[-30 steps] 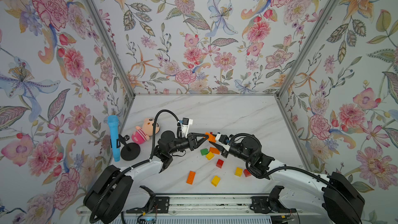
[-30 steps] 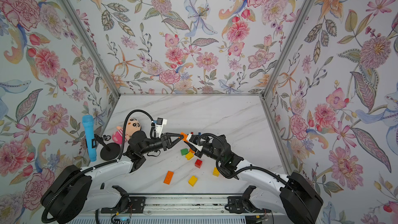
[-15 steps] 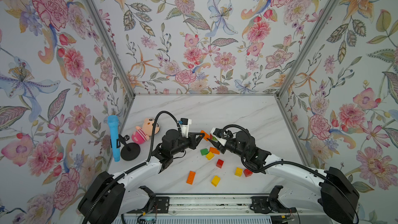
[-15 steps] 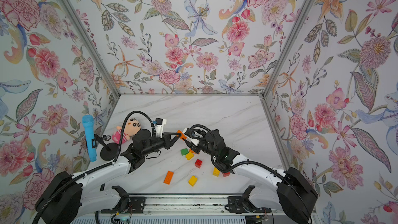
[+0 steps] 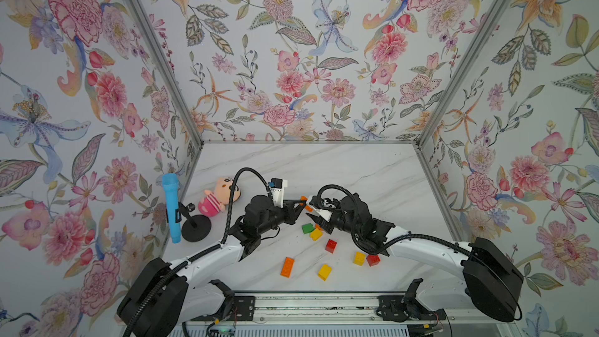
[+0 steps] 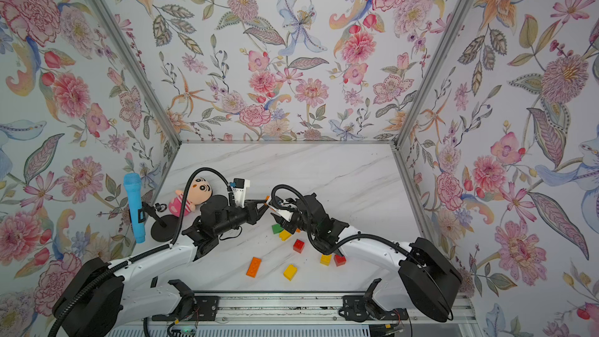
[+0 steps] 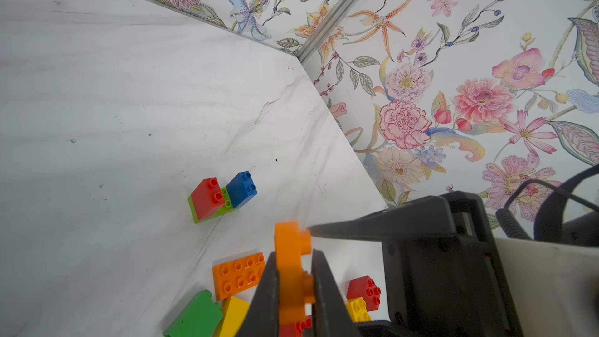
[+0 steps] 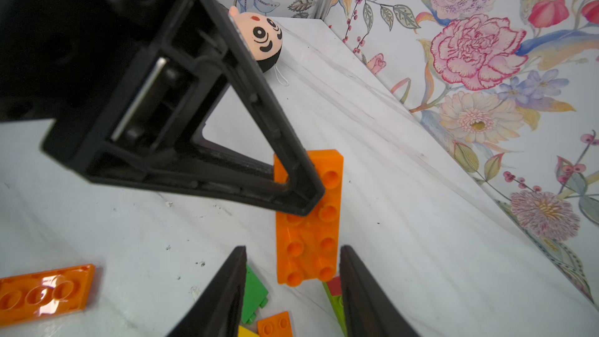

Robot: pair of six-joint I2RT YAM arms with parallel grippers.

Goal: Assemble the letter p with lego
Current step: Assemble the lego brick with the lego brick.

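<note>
Clamping an orange plate [image 7: 293, 244] edge-on: left fingers [image 7: 267, 283] closed on its two faces, plate held clear of the bench [image 5: 340, 170]. Right fingers [image 8: 235, 273] apart, straddling the plate's free end; a gap shows at one finger, contact at the other cannot be told.

Left wrist view: a red-green-blue cluster [image 7: 223, 196] standing on the bench beyond the left fingertips, and a second orange plate [image 7: 238, 275] flat beside them. Neither top view shows the cluster.

Both top views give the loose lego behind the fingers, toward the arm bases: green brick [image 5: 307, 228], red brick [image 5: 331, 245], long orange brick [image 5: 287, 266], yellow brick [image 5: 324, 271].

Bench white, marble-veined, dark specks. Floral wallpaper on three walls. Plush doll [image 5: 220, 197] and blue microphone [image 5: 170, 209] well off to the left fingers' outer side.

Right wrist view: green and red pieces between the right fingers, cut off at the frame edge, shapes unclear.
</note>
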